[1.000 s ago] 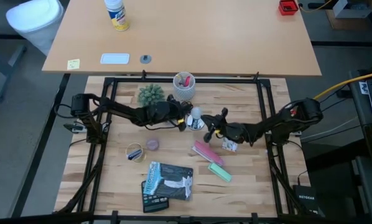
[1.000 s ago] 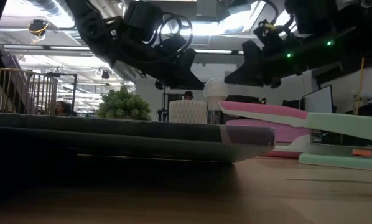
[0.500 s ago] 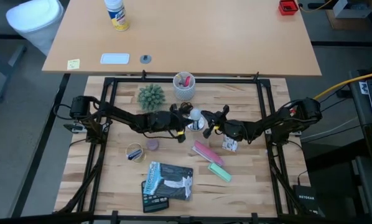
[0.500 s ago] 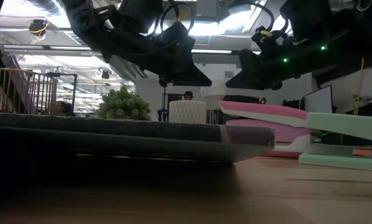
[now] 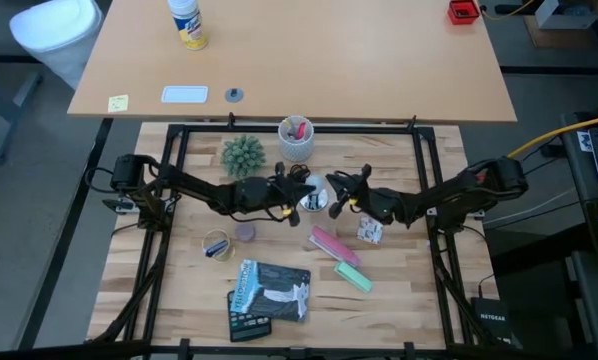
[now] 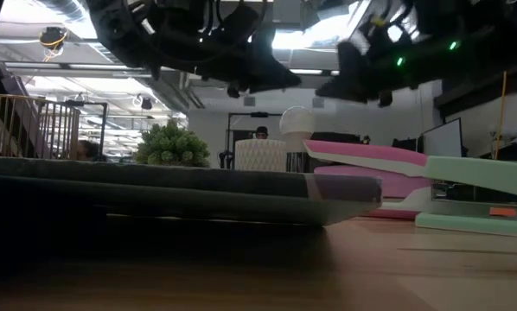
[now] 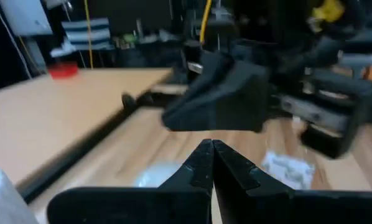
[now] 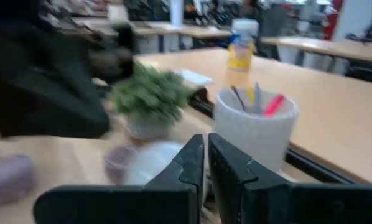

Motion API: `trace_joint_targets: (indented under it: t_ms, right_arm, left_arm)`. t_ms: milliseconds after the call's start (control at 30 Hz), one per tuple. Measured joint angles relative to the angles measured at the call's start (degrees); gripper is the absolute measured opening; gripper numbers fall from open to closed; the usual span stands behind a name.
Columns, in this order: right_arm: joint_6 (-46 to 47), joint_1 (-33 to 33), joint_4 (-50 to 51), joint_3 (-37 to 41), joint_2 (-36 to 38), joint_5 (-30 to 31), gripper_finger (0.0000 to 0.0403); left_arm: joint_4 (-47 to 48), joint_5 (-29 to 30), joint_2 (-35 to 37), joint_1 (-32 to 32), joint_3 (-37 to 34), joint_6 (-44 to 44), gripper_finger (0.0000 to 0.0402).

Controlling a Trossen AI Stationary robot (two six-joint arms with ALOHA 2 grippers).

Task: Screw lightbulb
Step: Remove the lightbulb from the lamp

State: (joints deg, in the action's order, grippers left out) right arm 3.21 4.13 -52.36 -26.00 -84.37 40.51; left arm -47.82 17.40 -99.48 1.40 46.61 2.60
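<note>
The small frosted-white lightbulb [image 5: 315, 190] stands just below the white pen cup [image 5: 296, 140], at its five o'clock. Left gripper [image 5: 301, 196] and right gripper [image 5: 332, 200] flank it, seemingly pinched shut, empty.

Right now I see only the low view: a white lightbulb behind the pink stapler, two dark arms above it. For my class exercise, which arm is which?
Observer: From above, the left gripper reaches in from the plant's side and the right gripper from the opposite side. The lightbulb is between their tips.
Operator: Does the left one hold it?
Observer: No. Its wrist view shows its fingers pressed together with nothing between them.
Operator: And the right?
Observer: Its fingers are also shut and empty. The lightbulb shows beyond them, near the white cup of pens.
</note>
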Motion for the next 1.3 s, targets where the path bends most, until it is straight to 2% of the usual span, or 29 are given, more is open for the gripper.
trace_joint_targets:
  t_ms: [267,500,600,767,1000,1200,1300]
  right_arm:
    - [-0.57,5.70,-0.27,0.00,4.58,-4.43,0.0028]
    - [-0.22,6.29,2.00,0.00,1.82,-5.54,0.0028]
    - [-0.20,5.24,1.99,0.00,-0.21,-4.52,0.0028]
    - [2.64,1.92,1.92,0.00,-2.62,-5.08,0.0028]
    - [5.16,-1.20,1.77,0.00,-4.13,-8.36,0.0028]
    - [5.42,-1.22,1.77,0.02,-4.21,-7.49,0.0028]
    - [5.42,-1.22,1.98,0.04,-4.21,-4.80,0.0028]
  left_arm:
    - [-2.66,1.93,0.02,3.49,0.02,1.16,0.0000]
    - [-1.06,1.92,0.04,7.77,0.02,-0.48,0.0000]
    - [3.19,2.01,0.11,8.69,0.04,-2.53,0.0000]
    - [9.98,0.93,0.11,7.87,0.04,-5.27,0.0000]
    - [9.81,1.81,0.09,5.18,0.04,-3.72,0.0000]
    - [11.90,2.53,0.24,3.62,0.04,-5.32,0.0000]
    - [12.03,2.53,0.24,2.91,0.04,-6.15,0.0000]
